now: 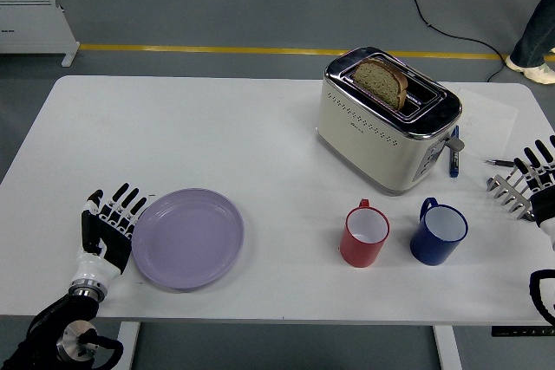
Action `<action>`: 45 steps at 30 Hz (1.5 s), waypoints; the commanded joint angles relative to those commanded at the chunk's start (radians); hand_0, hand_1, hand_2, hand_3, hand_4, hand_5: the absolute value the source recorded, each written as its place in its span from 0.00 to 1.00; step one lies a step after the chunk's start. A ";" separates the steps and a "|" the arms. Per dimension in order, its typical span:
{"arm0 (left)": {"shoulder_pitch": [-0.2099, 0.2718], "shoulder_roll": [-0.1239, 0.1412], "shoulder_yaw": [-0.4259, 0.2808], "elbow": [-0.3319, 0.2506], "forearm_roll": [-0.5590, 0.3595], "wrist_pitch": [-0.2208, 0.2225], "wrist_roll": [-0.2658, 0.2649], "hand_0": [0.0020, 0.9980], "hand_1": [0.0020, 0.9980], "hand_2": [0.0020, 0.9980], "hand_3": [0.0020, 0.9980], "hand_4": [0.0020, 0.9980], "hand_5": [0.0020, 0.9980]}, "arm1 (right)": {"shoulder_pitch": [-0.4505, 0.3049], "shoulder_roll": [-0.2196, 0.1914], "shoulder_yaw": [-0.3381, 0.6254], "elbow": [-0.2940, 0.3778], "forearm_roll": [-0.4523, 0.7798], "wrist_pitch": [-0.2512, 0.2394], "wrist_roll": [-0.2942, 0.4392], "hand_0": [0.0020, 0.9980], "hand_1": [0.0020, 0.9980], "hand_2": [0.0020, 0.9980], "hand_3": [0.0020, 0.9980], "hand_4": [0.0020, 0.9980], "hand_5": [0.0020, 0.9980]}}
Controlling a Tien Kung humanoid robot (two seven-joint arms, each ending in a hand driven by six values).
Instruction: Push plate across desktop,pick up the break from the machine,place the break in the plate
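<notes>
A lilac plate [187, 237] lies on the white table [217, 127] near the front left. My left hand [110, 224] stands upright against the plate's left rim, fingers spread and holding nothing. A cream toaster [388, 119] sits at the back right with a slice of brown bread [380, 81] standing in its slot. My right hand [538, 183] rests at the right edge with its fingers spread, well away from the toaster.
A red mug [363, 234] and a blue mug [438, 231] stand in front of the toaster. A blue pen [453, 157] lies right of the toaster. A person's shoe [531, 68] shows at the top right beyond the table.
</notes>
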 joint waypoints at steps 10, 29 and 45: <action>-0.012 0.000 0.081 0.009 -0.042 -0.016 -0.005 0.80 0.81 0.83 0.79 0.58 1.00 | 0.002 0.001 -0.003 -0.001 0.000 0.000 0.001 0.70 0.68 0.70 0.70 0.51 0.48; -0.041 0.000 0.187 0.025 -0.131 -0.057 -0.013 0.80 0.81 0.83 0.78 0.57 1.00 | 0.003 0.002 -0.008 -0.002 0.001 0.000 0.002 0.70 0.68 0.70 0.70 0.51 0.48; -0.079 0.000 0.257 0.065 -0.176 -0.087 -0.026 0.80 0.81 0.82 0.78 0.57 1.00 | -0.006 0.003 -0.015 -0.004 0.001 0.000 0.003 0.70 0.68 0.70 0.70 0.52 0.48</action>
